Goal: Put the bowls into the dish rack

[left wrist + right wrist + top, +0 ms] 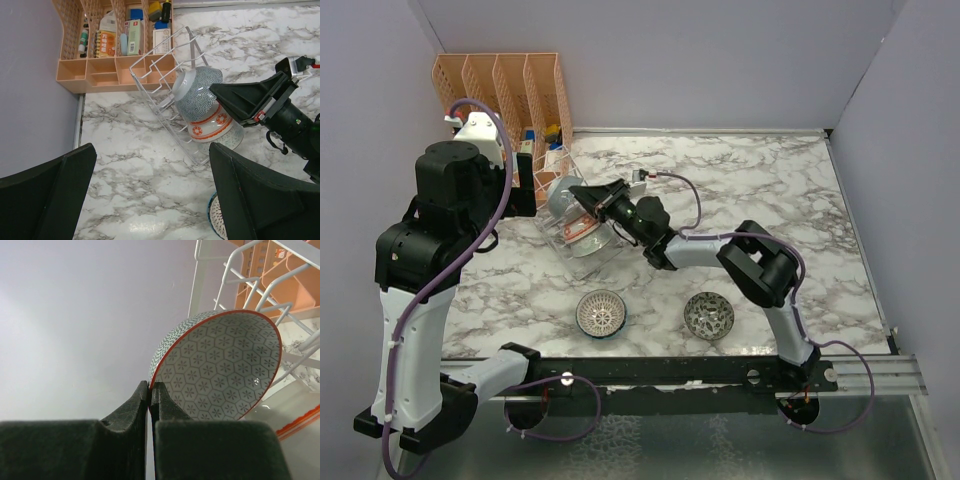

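A red-rimmed bowl (220, 365) with a dotted outside stands on edge in the tilted wire rack (167, 112). It is nested against a second bowl with orange bands (212, 125), and the right gripper (150, 384) has its fingers pinched tight on the first bowl's rim. The rack sits at the back left of the marble table (140, 190), just beside an orange organizer (95, 75) full of small items. Nearer the front, well apart from the rack, a white lattice bowl (601, 313) and a green leaf-patterned bowl (708, 315) sit upright, while the left gripper (152, 146) hangs above with fingers spread wide, holding nothing.
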`<move>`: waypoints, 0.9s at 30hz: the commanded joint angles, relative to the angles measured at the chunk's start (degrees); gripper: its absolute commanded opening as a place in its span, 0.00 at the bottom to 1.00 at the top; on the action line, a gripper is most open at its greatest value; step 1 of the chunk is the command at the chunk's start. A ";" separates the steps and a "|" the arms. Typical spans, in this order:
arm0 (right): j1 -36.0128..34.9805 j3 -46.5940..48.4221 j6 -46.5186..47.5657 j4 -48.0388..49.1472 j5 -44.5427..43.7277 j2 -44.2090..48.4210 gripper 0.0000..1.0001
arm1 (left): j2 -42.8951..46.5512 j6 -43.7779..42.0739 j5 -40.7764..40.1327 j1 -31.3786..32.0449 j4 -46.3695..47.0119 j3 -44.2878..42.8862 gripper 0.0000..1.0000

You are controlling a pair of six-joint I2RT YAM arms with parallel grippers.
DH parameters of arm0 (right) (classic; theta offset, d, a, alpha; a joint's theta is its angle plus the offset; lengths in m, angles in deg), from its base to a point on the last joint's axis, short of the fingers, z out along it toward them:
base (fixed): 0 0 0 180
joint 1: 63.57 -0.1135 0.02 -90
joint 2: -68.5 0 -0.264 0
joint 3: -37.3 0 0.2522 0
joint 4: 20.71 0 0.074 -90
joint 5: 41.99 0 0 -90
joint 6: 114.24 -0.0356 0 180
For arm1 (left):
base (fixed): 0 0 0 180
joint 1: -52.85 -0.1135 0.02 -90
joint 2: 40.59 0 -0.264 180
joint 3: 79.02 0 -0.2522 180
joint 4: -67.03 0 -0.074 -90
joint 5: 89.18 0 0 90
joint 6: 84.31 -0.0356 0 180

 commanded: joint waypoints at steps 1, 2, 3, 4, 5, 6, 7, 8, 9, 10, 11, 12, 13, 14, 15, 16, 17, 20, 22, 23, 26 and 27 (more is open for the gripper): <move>0.55 -2.81 2.61 4.51 -3.04 6.23 0.01 | 0.98 -0.37 0.16 0.26 1.26 0.02 0.99; 0.47 -3.95 2.54 5.13 -3.80 6.89 0.01 | 0.99 -0.29 0.22 0.24 1.21 0.12 0.99; 0.41 -4.86 2.60 5.92 -4.53 7.49 0.01 | 0.97 -0.23 0.39 0.24 1.25 0.19 0.99; 0.30 -5.56 2.68 6.63 -5.12 7.99 0.01 | 1.00 -0.26 0.63 0.26 1.18 0.21 0.99; 0.23 -5.84 3.07 6.77 -5.37 8.39 0.01 | 0.96 -0.14 0.87 0.27 1.15 0.28 0.99; 0.15 -5.91 3.68 6.86 -5.49 8.61 0.01 | 1.04 -0.10 1.07 0.24 1.17 0.39 0.99; -0.01 -5.92 4.20 6.92 -5.56 8.74 0.01 | 1.08 -0.05 1.27 0.25 1.24 0.50 0.99; -0.26 -5.99 4.34 7.15 -5.96 8.77 0.01 | 1.09 -0.01 1.44 0.24 1.22 0.61 0.99; -0.48 -6.06 4.04 7.61 -6.55 8.64 0.01 | 1.11 0.08 1.64 0.30 1.25 0.75 0.99; -0.71 -6.13 3.67 8.27 -7.08 8.33 0.01 | 1.17 0.18 1.79 0.27 1.26 0.82 0.99; -0.93 -6.15 2.90 8.63 -7.49 8.00 0.01 | 1.22 0.28 1.99 0.24 1.24 0.89 0.99; -1.22 -6.16 2.41 9.43 -8.33 7.60 0.01 | 1.26 0.31 2.09 0.25 1.21 0.99 0.99; -1.53 -6.07 1.94 9.93 -8.99 7.17 0.01 | 1.34 0.34 2.18 0.24 1.13 1.16 0.99; -1.94 -5.91 1.57 10.15 -9.83 6.84 0.01 | 1.43 0.39 2.20 0.28 1.12 1.23 0.99; -2.46 -5.81 1.58 10.30 -10.95 6.69 0.01 | 1.43 0.40 2.20 0.24 1.02 1.32 0.99; -3.05 -5.67 1.94 10.16 -12.18 6.72 0.01 | 1.48 0.43 2.28 0.29 0.88 1.34 0.99; -3.71 -5.57 2.44 9.81 -13.20 6.81 0.01 | 1.52 0.48 2.29 0.34 0.78 1.34 0.99; -5.46 -5.54 2.74 9.17 -16.09 6.71 0.01 | 1.62 0.49 2.29 0.40 0.56 1.35 0.99; -6.36 -5.71 2.21 9.27 -17.36 6.42 0.01 | 1.74 0.49 2.29 0.55 0.56 1.48 0.99; -6.93 -6.03 2.09 9.19 -18.25 6.44 0.01 | 1.76 0.46 2.29 0.70 0.56 1.52 0.99; -7.98 -6.76 3.48 9.21 -20.80 6.99 0.01 | 1.95 0.47 2.22 1.12 0.42 1.81 0.99; -8.13 -7.02 3.72 9.45 -21.46 7.03 0.01 | 2.09 0.48 2.21 1.34 0.54 2.01 0.99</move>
